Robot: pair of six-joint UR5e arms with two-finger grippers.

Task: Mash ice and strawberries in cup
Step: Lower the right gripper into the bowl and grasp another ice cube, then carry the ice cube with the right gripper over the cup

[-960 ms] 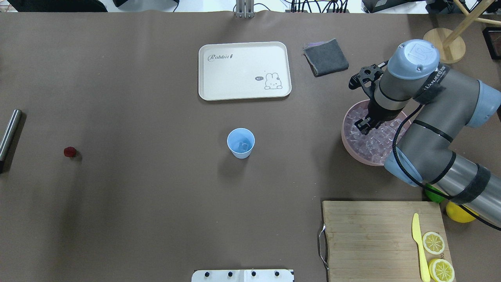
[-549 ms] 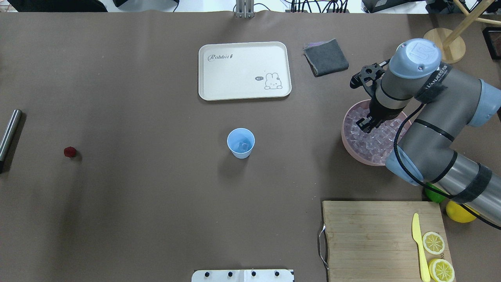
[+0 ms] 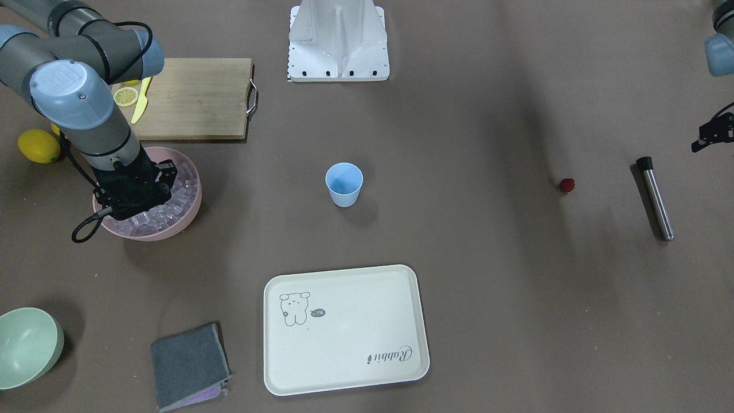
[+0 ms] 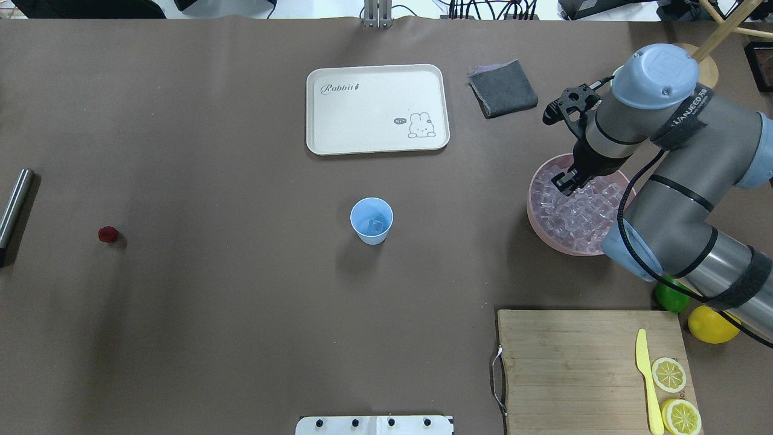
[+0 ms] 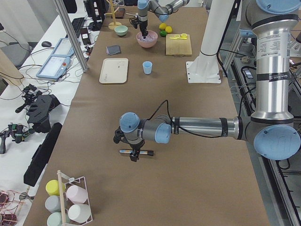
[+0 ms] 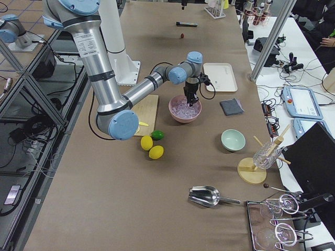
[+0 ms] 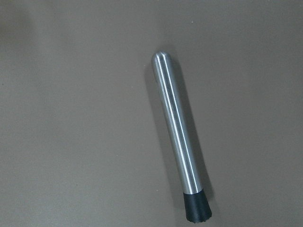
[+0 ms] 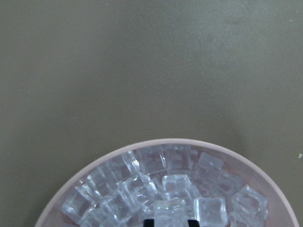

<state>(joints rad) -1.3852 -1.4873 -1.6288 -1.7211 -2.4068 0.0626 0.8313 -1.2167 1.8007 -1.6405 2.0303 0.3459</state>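
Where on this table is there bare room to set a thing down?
Widest: the bare table between the strawberry and the cup, running down to the robot's side left of the board. A narrower gap lies between cup and pink bowl. Crowded: the right end, where bowl, right arm, lime, lemon and board sit close.

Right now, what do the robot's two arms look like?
The right arm and left arm are round silver-grey tubes with light-blue caps at the joints; one cap carries a UR logo. A thin black cable runs along each, with black straps on the right one. The right tool and left tool are small and black.
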